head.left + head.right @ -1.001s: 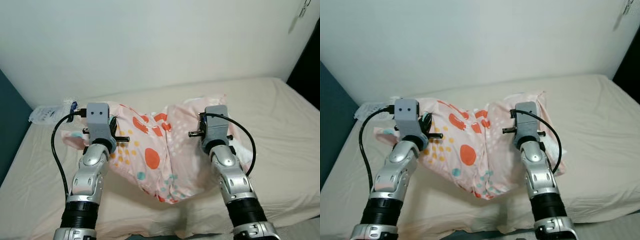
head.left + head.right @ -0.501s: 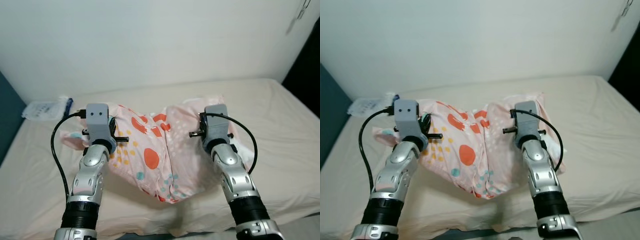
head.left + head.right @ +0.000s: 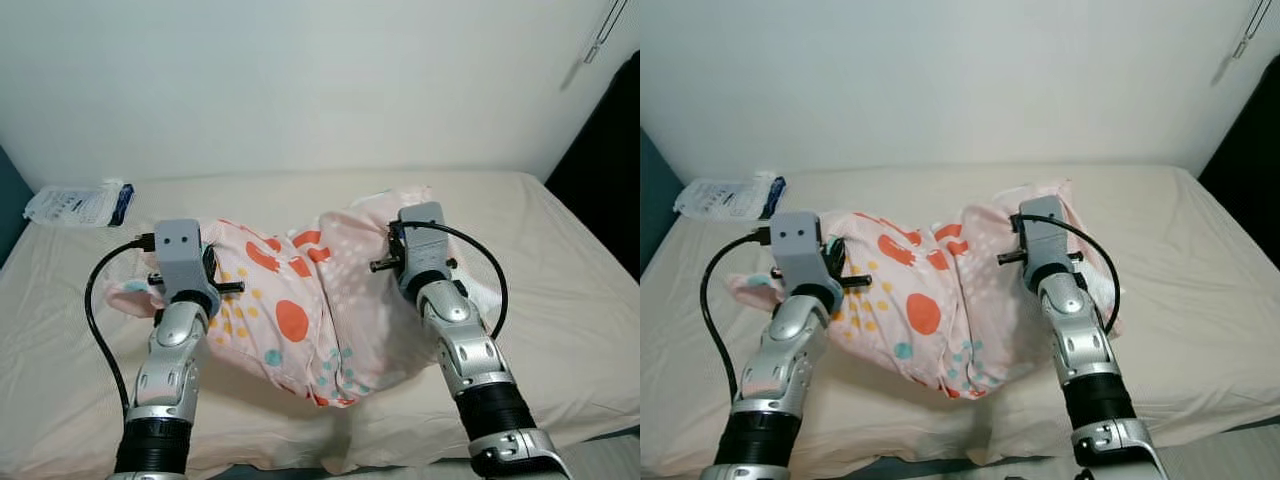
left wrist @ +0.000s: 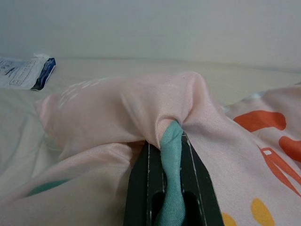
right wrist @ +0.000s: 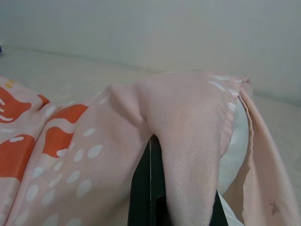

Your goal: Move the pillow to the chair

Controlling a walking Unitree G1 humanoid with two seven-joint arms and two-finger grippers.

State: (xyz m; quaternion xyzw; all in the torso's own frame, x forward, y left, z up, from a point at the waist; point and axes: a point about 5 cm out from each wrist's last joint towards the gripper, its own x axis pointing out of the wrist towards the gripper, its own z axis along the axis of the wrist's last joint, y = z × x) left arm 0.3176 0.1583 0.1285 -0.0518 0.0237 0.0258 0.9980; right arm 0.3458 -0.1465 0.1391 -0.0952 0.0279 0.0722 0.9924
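Observation:
A pink pillow (image 3: 300,300) with orange, yellow and teal spots hangs between my two arms above the bed. My left gripper (image 4: 170,141) is shut on a pinch of its pink and teal cover at the pillow's left end. My right gripper (image 5: 157,146) is shut on a fold of the pink cover at the pillow's right end. The pillow sags in the middle, with its lowest corner (image 3: 325,395) close to the sheet.
A cream bed (image 3: 560,290) spreads under the pillow and meets a white wall behind. A white and blue packet (image 3: 75,203) lies at the bed's far left corner. A dark area (image 3: 610,150) stands at the right edge.
The view has swung to the right: the packet slid left and more of the bed's right side and the dark area came in. Both grippers still hold the pillow.

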